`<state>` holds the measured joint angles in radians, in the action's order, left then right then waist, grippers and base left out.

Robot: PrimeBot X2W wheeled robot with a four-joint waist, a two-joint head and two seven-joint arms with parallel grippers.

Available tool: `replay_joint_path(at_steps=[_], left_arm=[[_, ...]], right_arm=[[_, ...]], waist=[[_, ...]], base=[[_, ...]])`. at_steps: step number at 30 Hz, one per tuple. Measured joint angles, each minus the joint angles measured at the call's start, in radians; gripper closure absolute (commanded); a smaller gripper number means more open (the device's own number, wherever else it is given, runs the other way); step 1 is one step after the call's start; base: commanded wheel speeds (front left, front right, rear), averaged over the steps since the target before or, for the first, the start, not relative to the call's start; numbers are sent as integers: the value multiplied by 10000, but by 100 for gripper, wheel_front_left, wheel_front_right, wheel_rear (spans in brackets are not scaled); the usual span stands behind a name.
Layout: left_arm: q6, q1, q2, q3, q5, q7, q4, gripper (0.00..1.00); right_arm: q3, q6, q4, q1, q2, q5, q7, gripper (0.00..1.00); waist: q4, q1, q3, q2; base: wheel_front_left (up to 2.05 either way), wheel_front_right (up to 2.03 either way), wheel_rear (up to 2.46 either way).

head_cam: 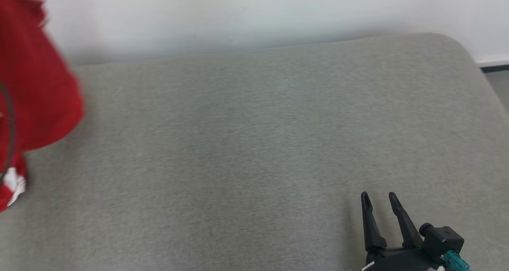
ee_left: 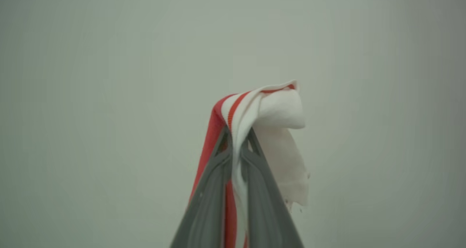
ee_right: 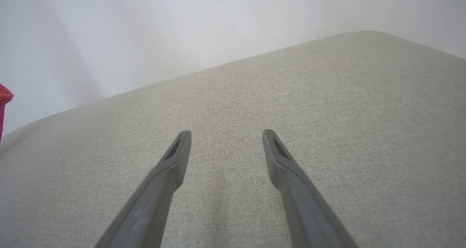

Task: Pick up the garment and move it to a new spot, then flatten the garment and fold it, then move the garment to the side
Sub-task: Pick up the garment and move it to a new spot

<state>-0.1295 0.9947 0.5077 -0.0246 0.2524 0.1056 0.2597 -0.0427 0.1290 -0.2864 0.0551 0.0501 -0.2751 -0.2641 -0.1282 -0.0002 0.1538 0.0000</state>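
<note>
A red garment (head_cam: 35, 92) with white trim hangs in the air at the far left of the head view, blurred, above the grey cushion. In the left wrist view my left gripper (ee_left: 238, 133) is shut on a red-and-white striped edge of the garment (ee_left: 251, 102), which folds over the fingertips with a white flap drooping to the right. My right gripper (head_cam: 378, 196) stands open at the lower right of the head view, low over the cushion, holding nothing. Its fingers (ee_right: 180, 149) spread apart over bare fabric in the right wrist view, where a sliver of the red garment (ee_right: 3, 98) shows at the left edge.
A wide grey upholstered cushion (head_cam: 258, 143) spans the scene, backed by a pale wall (head_cam: 238, 12). Its rounded right corner drops toward a floor strip and dark baseboard (head_cam: 495, 69) at the far right.
</note>
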Motion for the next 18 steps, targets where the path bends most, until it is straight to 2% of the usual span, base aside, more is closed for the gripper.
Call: replay_joint_path(at_steps=[7, 13, 18], left_arm=[[-15, 457, -619, -813, 328, -865, -1662, 100], [94, 589, -1592, -1375, 723, -1254, -2188, 100], [169, 250, -2146, -1829, 949, -1342, -2429, 100]], right_arm=[[-102, 0, -140, -42, 2, -360, 0, 0], [-84, 0, -259, -132, 2, -558, 0, 0], [-71, 0, -253, -137, 2, -579, 0, 0]], waist=[[-901, 0, -101, -1], [-1681, 1, -126, 0], [-2228, 1, -71, 0]], base=[[0, 0, 0], [0, 0, 0], [0, 0, 0]])
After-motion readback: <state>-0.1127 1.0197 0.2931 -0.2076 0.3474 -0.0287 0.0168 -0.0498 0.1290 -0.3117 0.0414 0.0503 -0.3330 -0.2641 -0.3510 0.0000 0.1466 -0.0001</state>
